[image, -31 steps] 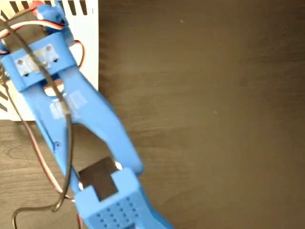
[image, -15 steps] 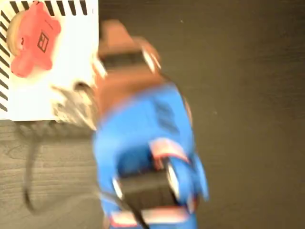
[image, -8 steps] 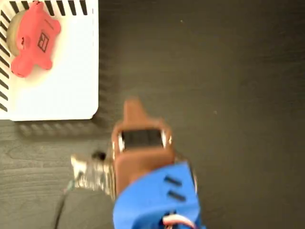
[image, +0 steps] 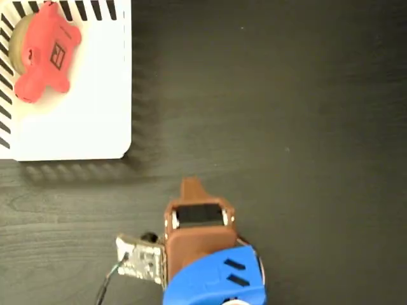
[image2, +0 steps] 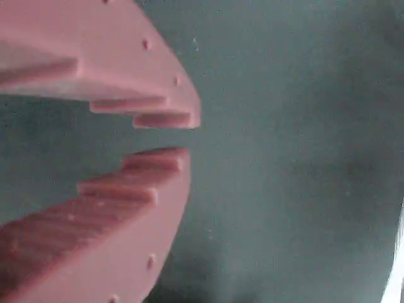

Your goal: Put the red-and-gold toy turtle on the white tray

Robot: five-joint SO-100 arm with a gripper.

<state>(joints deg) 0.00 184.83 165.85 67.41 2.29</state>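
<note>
1. Claw first: the gripper shows its two reddish-brown stepped fingers with only a thin gap at the tips and nothing between them — nearly closed and empty, dark table behind.
2. From the fixed view the brown gripper sits at six o'clock in the frame, tip aimed toward twelve, blue arm running off the bottom edge, a small circuit board hanging at its nine o'clock side.
3. Up at ten to eleven o'clock — the red-and-gold toy turtle lies on the white tray, flat red underside and printed mark facing up, tucked into the striped corner. Well apart from the claw.
4. By my read, the placing looks done.
5. Handling call: the turtle looks light and soft, likely squashy under pressure. Should it need another pick, I'd pinch across the body's flanks, gently, not the stubby legs; the glossy shell may slip.
</note>
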